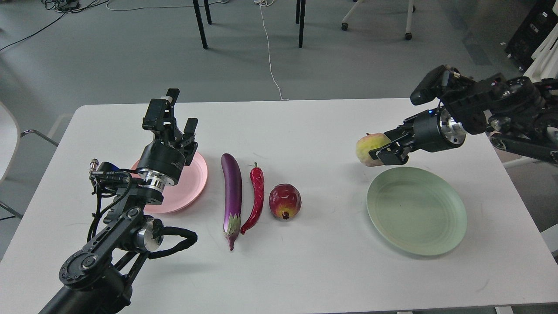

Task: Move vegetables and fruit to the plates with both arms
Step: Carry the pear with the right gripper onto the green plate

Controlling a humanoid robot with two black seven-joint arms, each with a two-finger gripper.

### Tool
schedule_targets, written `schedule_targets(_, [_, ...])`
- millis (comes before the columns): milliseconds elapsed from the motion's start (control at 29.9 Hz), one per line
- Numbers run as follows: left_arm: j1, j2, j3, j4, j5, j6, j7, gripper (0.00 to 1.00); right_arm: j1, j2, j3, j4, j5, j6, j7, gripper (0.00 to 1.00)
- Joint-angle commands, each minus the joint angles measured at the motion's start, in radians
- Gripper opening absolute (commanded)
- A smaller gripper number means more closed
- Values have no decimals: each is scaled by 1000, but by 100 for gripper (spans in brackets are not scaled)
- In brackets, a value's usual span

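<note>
A: Can any text, label, brand or number be read?

B: None can be made out. Faint pale lettering is seen on the black wrist housing just below the left gripper (172,117), but it is too small and blurred to be read.

A: And on the plates or produce?

B: No markings are seen there.

Single head view, looking forward and down from above the near edge of the desk (305,270). Close enough to take in nearly the whole white top, far edge included, with grey floor (130,56) and chair legs (200,24) beyond. Left arm (113,235) entering from the lower left corner, right arm (514,117) from the right edge. No second view to compare.
</note>
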Motion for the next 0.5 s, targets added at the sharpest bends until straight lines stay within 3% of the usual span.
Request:
schedule_targets(0, [0,-4,4,0,2,0,0,99,-41,-64,-16,12,-49,0,0,60])
schedule_targets(267, [1,-6,10,0,2,0,0,99,-131,-69,-16,-32,-52,-8,0,63])
schedule_targets(468, [1,-6,10,0,2,0,0,99,-145,-63,-5,-63,-50,-12,0,94])
